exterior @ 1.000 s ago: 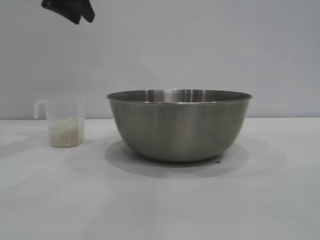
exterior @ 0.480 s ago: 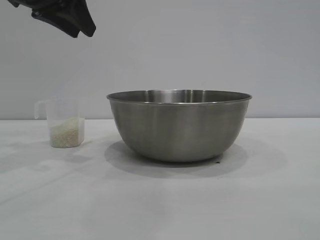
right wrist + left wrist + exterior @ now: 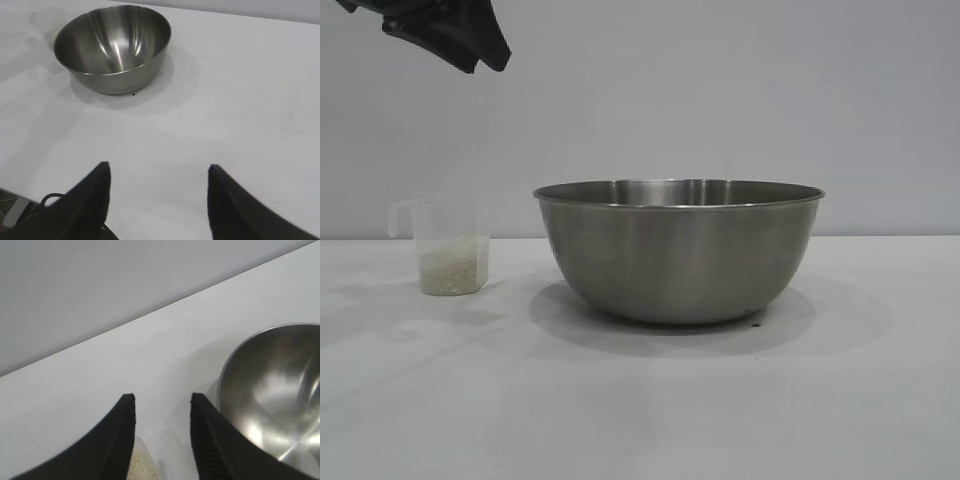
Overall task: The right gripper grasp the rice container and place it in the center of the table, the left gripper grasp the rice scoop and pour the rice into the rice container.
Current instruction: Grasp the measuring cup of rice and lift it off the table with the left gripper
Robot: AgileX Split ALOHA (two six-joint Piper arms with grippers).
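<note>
The rice container, a large steel bowl, stands empty at the middle of the table; it also shows in the left wrist view and the right wrist view. The rice scoop, a clear cup with rice in its bottom, stands to the bowl's left. My left gripper hangs high above the scoop, open and empty; in its wrist view the scoop's rice shows between the fingers. My right gripper is open and empty, well back from the bowl, out of the exterior view.
A plain grey wall stands behind the table. Black cables show by the right gripper's finger near the table's edge.
The left gripper came down a little over the scoop from one second ago, then held still. The bowl and the scoop have not moved.
</note>
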